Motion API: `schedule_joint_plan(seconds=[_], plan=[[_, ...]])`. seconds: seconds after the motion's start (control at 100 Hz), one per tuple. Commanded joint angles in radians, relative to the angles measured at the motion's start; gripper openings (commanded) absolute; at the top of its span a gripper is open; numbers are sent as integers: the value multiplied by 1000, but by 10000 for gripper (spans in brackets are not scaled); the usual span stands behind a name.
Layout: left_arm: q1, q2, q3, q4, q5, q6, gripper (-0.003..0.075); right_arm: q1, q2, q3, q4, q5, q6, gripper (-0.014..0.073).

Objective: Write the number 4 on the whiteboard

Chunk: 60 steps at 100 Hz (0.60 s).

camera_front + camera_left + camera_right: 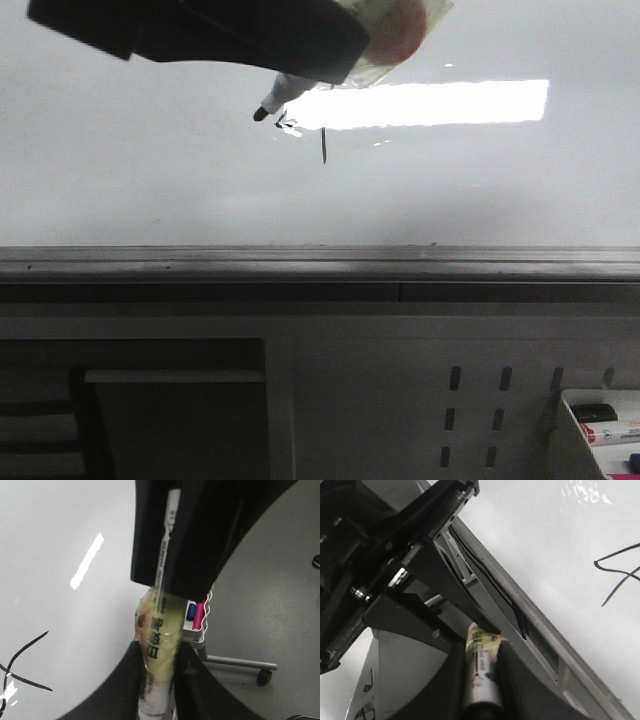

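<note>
The whiteboard (150,170) fills the front view, with a bright glare (440,103). Thin black strokes of the number 4 (324,146) sit below the glare: a vertical stem and a small crossed stroke to its left. A marker (283,95) wrapped in yellowish tape points its black tip at the board just left of the strokes; I cannot tell if it touches. A black gripper body (240,35) holds it. My left gripper (159,652) is shut on the marker (160,635). My right gripper (481,652) is shut on the marker (482,670) too. The strokes also show in both wrist views (25,660) (620,570).
A grey metal ledge (320,262) runs under the board. Below it is a grey perforated panel (470,410). A white tray (600,425) with spare markers hangs at the lower right; it shows in the left wrist view (196,630) above a wheeled stand leg (240,662).
</note>
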Motion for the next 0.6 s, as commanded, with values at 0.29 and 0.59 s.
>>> schedule_joint_plan(seconds=[0.29, 0.59], plan=[[-2, -82, -6, -76, -212, -129, -20, -29, -48, -33, 34, -76, 11, 364], [-2, -205, 107, -358, -583, -146, -20, -100, -160, 55, 54, -240, 16, 364]])
